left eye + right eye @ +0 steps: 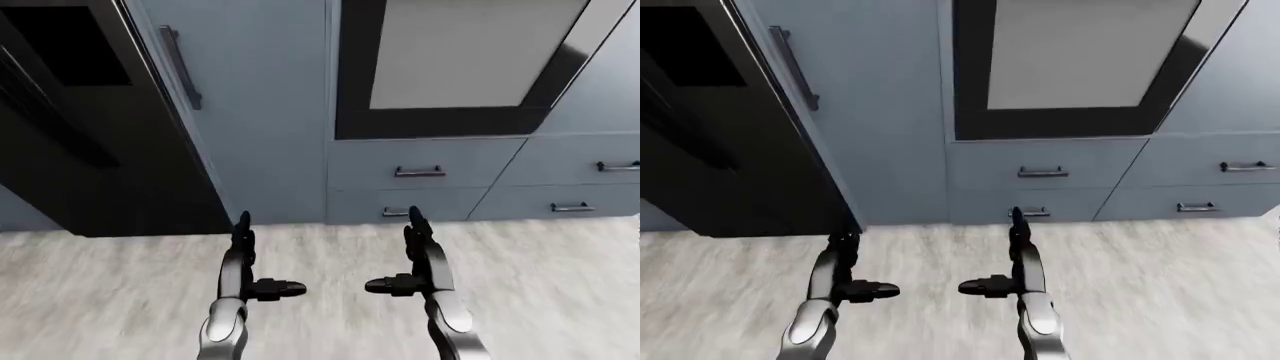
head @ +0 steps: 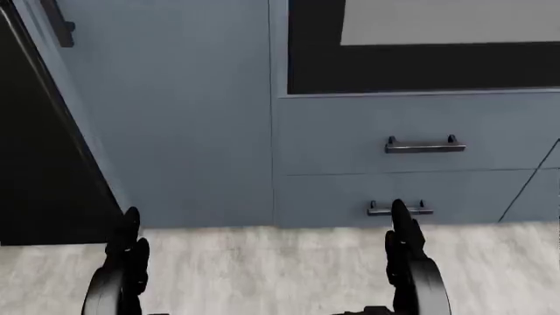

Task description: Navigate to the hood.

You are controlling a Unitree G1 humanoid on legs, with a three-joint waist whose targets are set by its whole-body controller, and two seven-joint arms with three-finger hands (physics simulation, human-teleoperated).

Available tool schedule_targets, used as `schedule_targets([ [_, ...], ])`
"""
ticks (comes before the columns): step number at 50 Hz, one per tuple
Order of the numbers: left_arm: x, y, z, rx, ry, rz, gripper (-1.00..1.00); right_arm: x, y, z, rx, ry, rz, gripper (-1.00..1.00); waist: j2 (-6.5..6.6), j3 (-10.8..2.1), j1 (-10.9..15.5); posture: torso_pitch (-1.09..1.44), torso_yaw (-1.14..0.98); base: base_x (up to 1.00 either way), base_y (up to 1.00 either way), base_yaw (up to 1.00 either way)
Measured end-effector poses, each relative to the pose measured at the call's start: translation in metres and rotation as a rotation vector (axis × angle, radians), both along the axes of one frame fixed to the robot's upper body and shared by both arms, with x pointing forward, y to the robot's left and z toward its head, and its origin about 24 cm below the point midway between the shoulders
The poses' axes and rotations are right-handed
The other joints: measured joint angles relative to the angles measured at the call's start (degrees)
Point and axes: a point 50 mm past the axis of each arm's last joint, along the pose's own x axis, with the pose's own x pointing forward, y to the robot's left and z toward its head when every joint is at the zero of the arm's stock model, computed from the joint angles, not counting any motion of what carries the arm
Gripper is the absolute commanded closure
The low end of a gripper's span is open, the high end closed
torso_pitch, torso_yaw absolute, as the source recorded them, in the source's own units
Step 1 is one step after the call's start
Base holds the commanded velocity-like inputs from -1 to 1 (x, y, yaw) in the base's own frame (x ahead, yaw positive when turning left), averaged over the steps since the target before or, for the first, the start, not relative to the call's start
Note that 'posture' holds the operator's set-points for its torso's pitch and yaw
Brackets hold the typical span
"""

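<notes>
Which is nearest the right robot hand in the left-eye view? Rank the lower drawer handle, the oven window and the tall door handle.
From the right robot hand:
1. Lower drawer handle, just left of its fingertips.
2. Oven window, above it.
3. Tall door handle, far upper left.

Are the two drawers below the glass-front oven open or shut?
Shut. The upper drawer and the lower drawer both sit flush with the neighbouring blue cabinet fronts, their handles flat against the faces, with no gap or interior visible.

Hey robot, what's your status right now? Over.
Left robot hand and right robot hand open, empty. Hood not in view. Blue cabinet and drawers dead ahead.
</notes>
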Motion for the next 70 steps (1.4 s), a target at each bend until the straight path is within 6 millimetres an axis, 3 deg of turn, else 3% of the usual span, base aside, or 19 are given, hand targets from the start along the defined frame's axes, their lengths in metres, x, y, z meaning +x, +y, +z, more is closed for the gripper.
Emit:
schedule_targets([
  [1, 0.001, 0.001, 0.004, 0.001, -0.019, 0.001, -1.0, 0.001, 0.0, 0.004, 0.002, -0.016, 0.002, -1.0, -0.23, -0.58, -0.1, 0.0, 0.0, 0.0, 0.0, 0.0],
  [3, 0.007, 0.0, 0.021, 0.003, -0.103, -0.002, -1.0, 0.008, -0.001, 0.019, 0.002, -0.09, 0.001, -1.0, -0.2, -3.44, 0.38, 0.0, 0.0, 0.0, 0.0, 0.0],
  [5, 0.008, 0.0, 0.024, 0.001, -0.129, -0.004, -1.0, 0.009, 0.001, 0.021, 0.007, -0.109, 0.003, -1.0, -0.54, -2.37, 0.47, 0.0, 0.0, 0.0, 0.0, 0.0],
  [7, 0.005, -0.001, 0.018, -0.001, -0.102, -0.004, -1.0, 0.006, 0.001, 0.016, 0.008, -0.085, 0.008, -1.0, -0.48, -3.08, 0.46, 0.0, 0.0, 0.0, 0.0, 0.0],
  [11, 0.003, -0.001, 0.011, -0.003, -0.061, -0.004, -1.0, 0.005, 0.001, 0.01, 0.005, -0.051, 0.01, -1.0, -0.3, -3.08, 0.46, 0.0, 0.0, 0.0, 0.0, 0.0],
  [23, 0.005, 0.0, 0.016, -0.001, -0.088, -0.004, -1.0, 0.004, 0.004, 0.015, 0.029, -0.081, 0.043, -1.0, -0.23, -4.22, 0.41, 0.0, 0.0, 0.0, 0.0, 0.0],
  [33, 0.005, 0.0, 0.016, 0.0, -0.085, -0.001, -1.0, 0.003, 0.004, 0.012, 0.036, -0.063, 0.049, -1.0, 0.48, -3.5, 0.22, 0.0, 0.0, 0.0, 0.0, -0.11],
  [42, 0.005, -0.001, 0.014, -0.002, -0.077, -0.005, -1.0, 0.003, 0.005, 0.012, 0.025, -0.063, 0.053, -1.0, -0.16, -3.25, 0.22, 0.0, 0.0, 0.0, 0.0, 0.01],
  [62, 0.004, -0.001, 0.014, -0.002, -0.076, -0.006, -1.0, 0.003, 0.005, 0.011, 0.023, -0.058, 0.061, -1.0, 0.62, -2.45, 1.13, 0.0, 0.0, 0.0, 0.0, 0.19],
  [66, 0.004, 0.002, 0.014, 0.003, -0.076, 0.005, -1.0, 0.003, 0.009, 0.013, 0.028, -0.063, 0.073, -1.0, 0.06, -2.51, 1.54, 0.0, 0.0, 0.0, 0.0, 0.3],
  [70, 0.004, 0.003, 0.015, 0.004, -0.082, 0.01, -1.0, 0.003, 0.01, 0.013, 0.031, -0.066, 0.08, -1.0, -1.3, -2.23, 1.32, 0.0, 0.0, 0.0, 0.0, 0.3],
])
